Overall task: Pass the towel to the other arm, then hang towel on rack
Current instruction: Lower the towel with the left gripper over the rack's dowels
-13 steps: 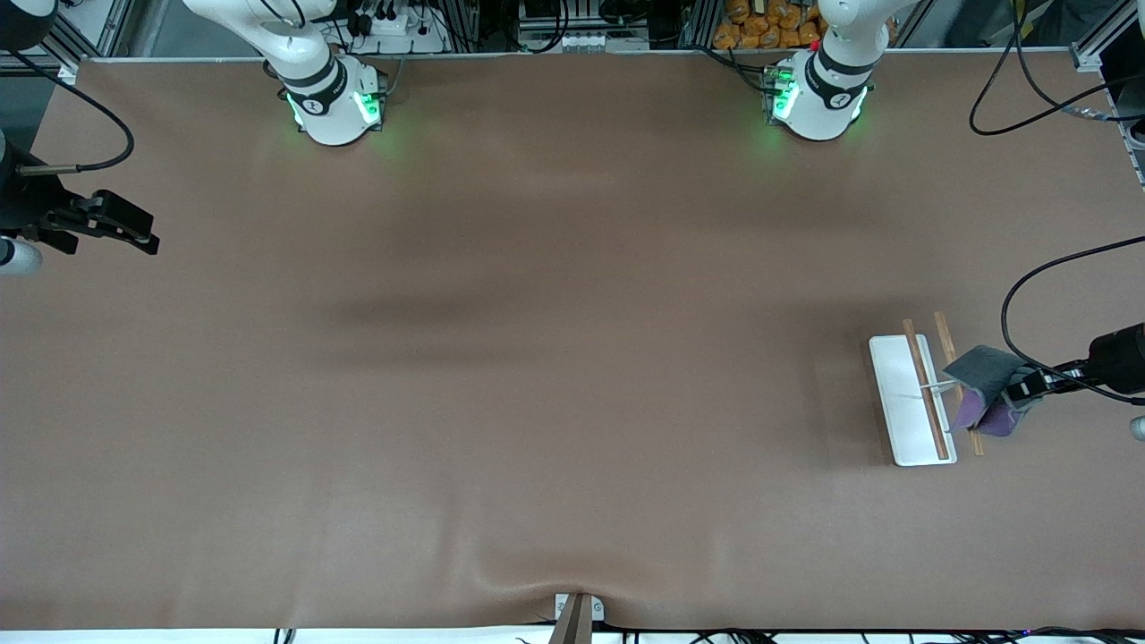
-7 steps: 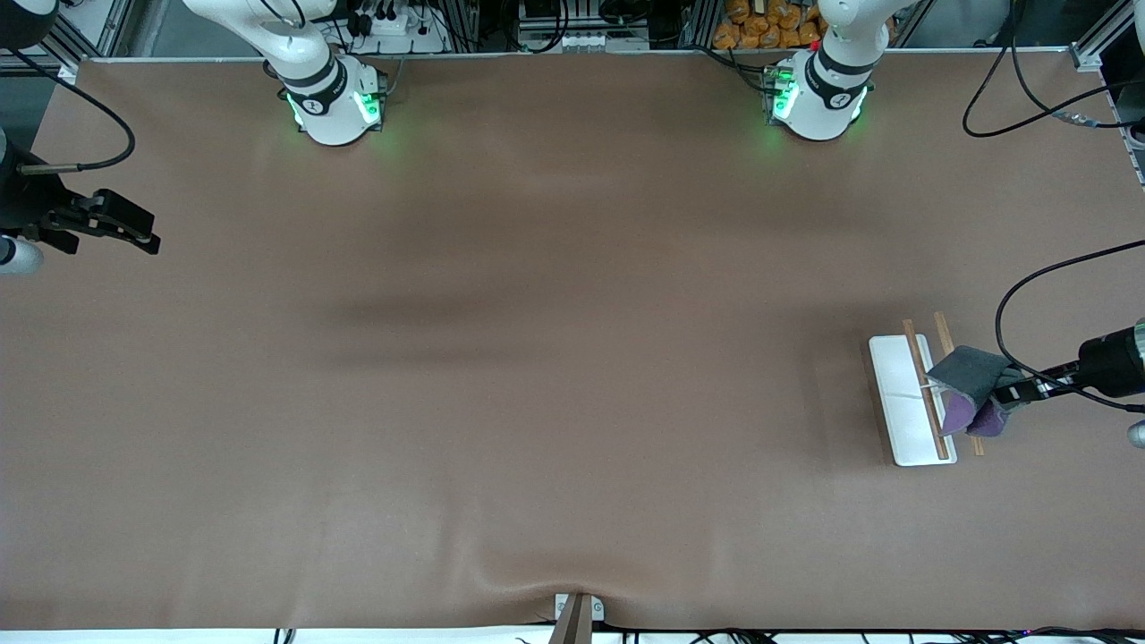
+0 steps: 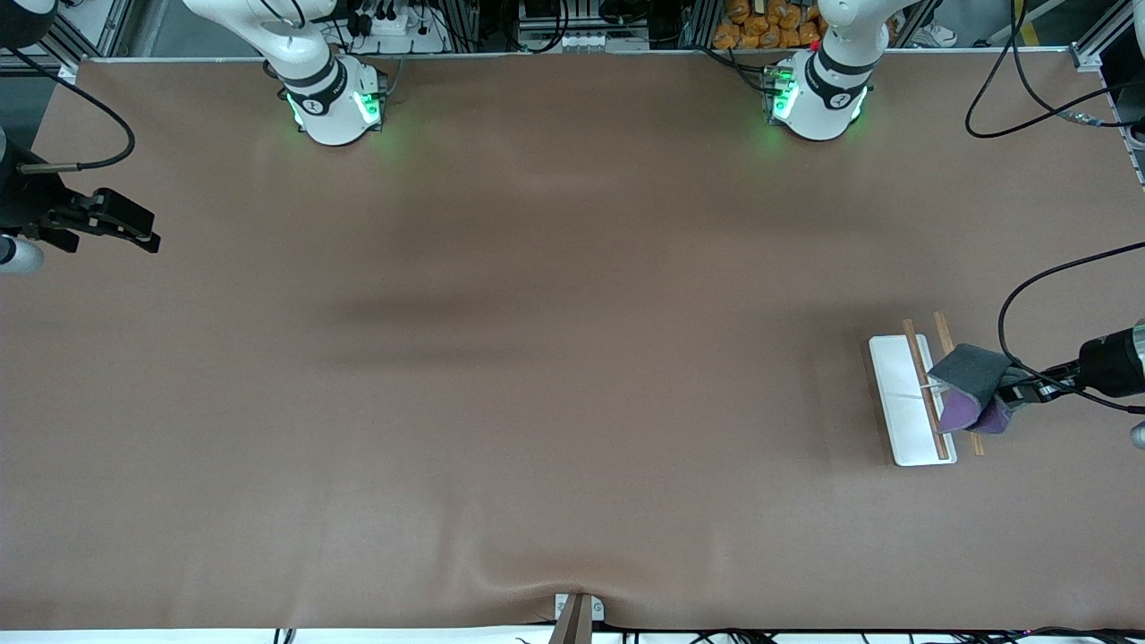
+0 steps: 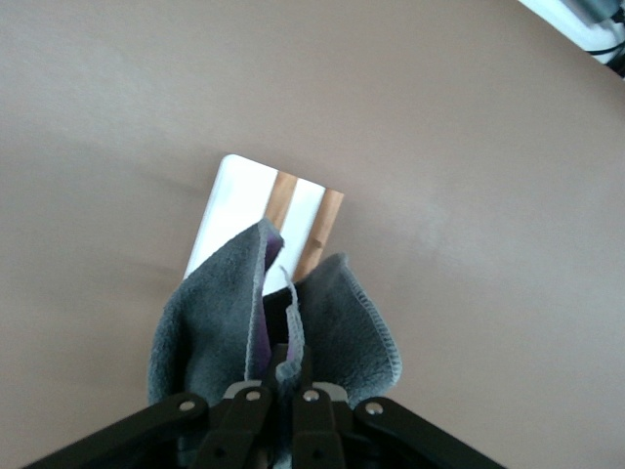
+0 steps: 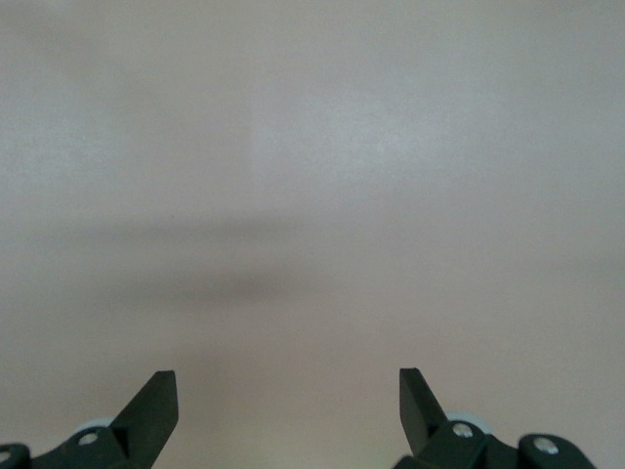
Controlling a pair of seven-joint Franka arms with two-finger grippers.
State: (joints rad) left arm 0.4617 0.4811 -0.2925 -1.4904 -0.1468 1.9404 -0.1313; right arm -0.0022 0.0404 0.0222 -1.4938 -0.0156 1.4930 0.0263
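— Towel (image 3: 969,394) first: where do we have it?

— We see it pinched in the left gripper (image 3: 1009,394), hanging over the rack (image 3: 905,402) near the left arm's end of the table (image 3: 537,358). Its fingers (image 4: 256,403) are clenched on the cloth's bunched edge.

— Texture and shape?

— Soft, fuzzy grey outside with purple showing inside the folds, stitched hem. We count one towel and one rack: a flat white plate with two thin wooden rods (image 4: 280,201) and a white crosspiece.

— Room to move?

— Bare brown tabletop all round the rack. The right gripper (image 3: 134,231) waits over the table's edge at the right arm's end, fingers (image 5: 151,410) spread and grasping nothing.
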